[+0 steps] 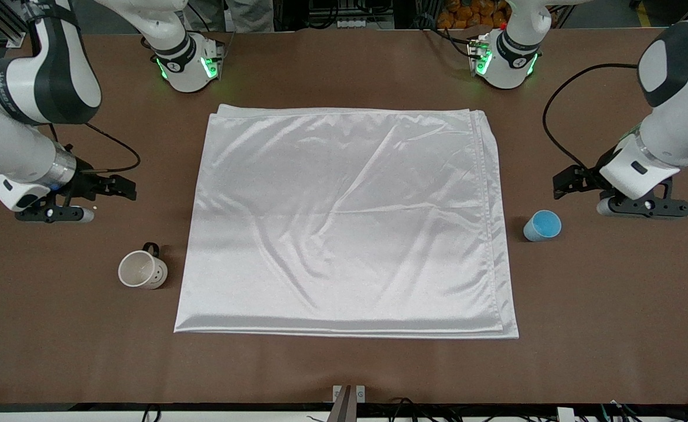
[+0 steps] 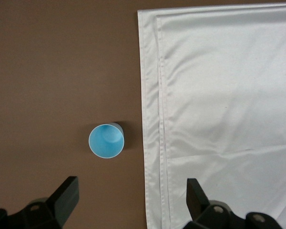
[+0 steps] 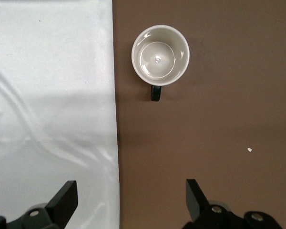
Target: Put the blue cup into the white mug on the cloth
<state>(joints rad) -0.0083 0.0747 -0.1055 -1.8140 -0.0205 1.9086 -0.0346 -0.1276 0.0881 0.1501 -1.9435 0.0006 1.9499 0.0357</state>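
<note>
Front view: the cloth (image 1: 347, 220) is lying flat mid-table, folded in layers, long edges running left to right, soft creases across it.

The blue cup (image 1: 542, 225) is standing upright on the bare table (image 1: 344, 363) just off the cloth's edge at the left arm's end — mouth up, axis vertical, clear of the cloth. In the left wrist view the blue cup (image 2: 106, 140) is being seen straight down its mouth, beside the layered hem of the cloth (image 2: 219, 109).

The white mug (image 1: 142, 269) is standing upright on the table near the cloth's edge at the right arm's end — mouth up, black handle pointing toward the robots' side. The right wrist view is showing the white mug (image 3: 160, 55) from above, apart from the cloth (image 3: 47, 95).

The left gripper (image 2: 132, 200) is being held over the table by the blue cup, fingers spread wide, nothing gripped. The right gripper (image 3: 131, 200) is being held over the table near the cloth edge, with the mug ahead of it, fingers spread, nothing gripped.

A black cable (image 1: 561, 111) is arcing in the air from the left arm down to its gripper.
</note>
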